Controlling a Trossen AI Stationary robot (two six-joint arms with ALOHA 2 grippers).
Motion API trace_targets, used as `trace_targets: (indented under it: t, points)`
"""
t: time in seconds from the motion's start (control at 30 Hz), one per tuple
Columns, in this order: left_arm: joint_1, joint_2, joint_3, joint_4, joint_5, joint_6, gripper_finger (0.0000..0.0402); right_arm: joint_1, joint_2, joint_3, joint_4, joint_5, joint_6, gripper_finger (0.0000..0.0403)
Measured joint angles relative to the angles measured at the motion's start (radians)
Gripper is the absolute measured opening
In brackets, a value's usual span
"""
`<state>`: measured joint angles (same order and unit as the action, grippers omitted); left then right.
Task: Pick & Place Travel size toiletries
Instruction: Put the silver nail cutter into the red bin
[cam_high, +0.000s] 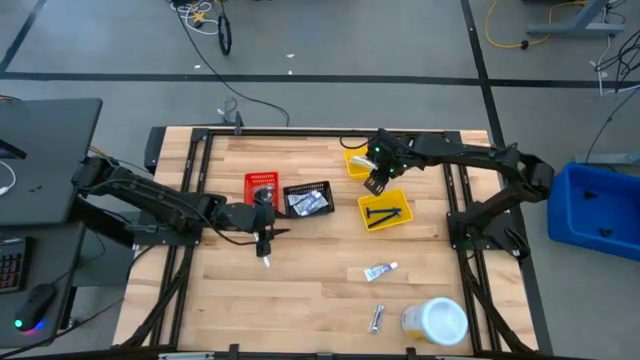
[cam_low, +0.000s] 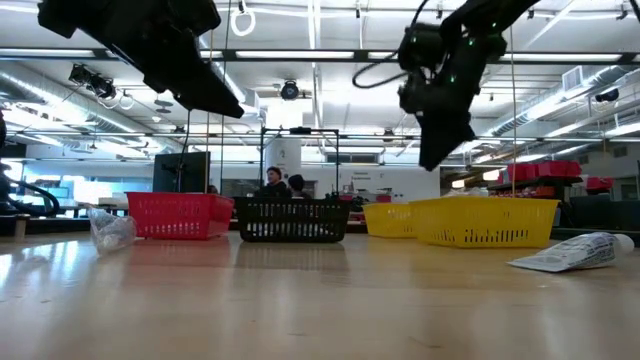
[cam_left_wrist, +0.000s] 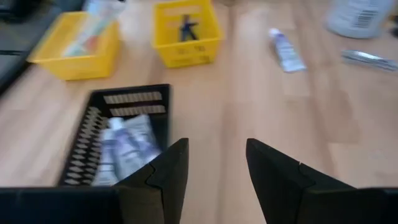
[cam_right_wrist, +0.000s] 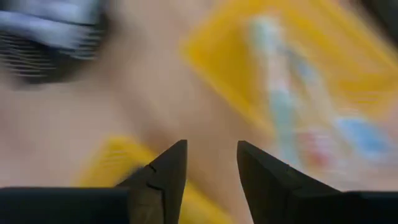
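High view: right gripper (cam_high: 376, 184) over table btwn two yellow bins (cam_high: 385, 211), fingers apart, empty. Left gripper (cam_high: 265, 250) near red bin (cam_high: 262, 187), fingers parted, nothing held. Sachets in black bin (cam_high: 307, 199); black sticks in near yellow bin; white-blue tube (cam_high: 380, 271) + sachet (cam_high: 377, 318) lie loose by jar (cam_high: 435, 321).

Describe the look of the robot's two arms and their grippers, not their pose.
Both arms are dark, nearly black, built of jointed tubular segments. The left gripper ends in two flat, matte black fingers with angular, tapered tips and a stepped inner edge. The right gripper has the same wedge-shaped black fingers. In the high view a green light glows on the right arm near its wrist, and black cable loops beside it.
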<state>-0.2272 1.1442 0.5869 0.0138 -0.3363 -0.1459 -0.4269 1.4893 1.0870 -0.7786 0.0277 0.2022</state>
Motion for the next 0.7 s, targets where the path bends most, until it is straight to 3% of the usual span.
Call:
trace_targets:
  t: [0.2, 0.47, 0.7]
  points:
    - [0.000, 0.000, 0.000, 0.000, 0.152, -0.026, 0.0171, 0.140, -0.033, 0.000, 0.093, -0.191, 0.029, 0.0134]
    - [0.000, 0.000, 0.000, 0.000, 0.198, -0.057, 0.0171, 0.410, -0.019, 0.000, 0.357, -0.174, -0.024, 0.0154]
    - [0.000, 0.000, 0.000, 0.001, 0.196, -0.060, 0.0171, 0.601, 0.016, 0.000, 0.411, -0.110, -0.086, 0.0196]
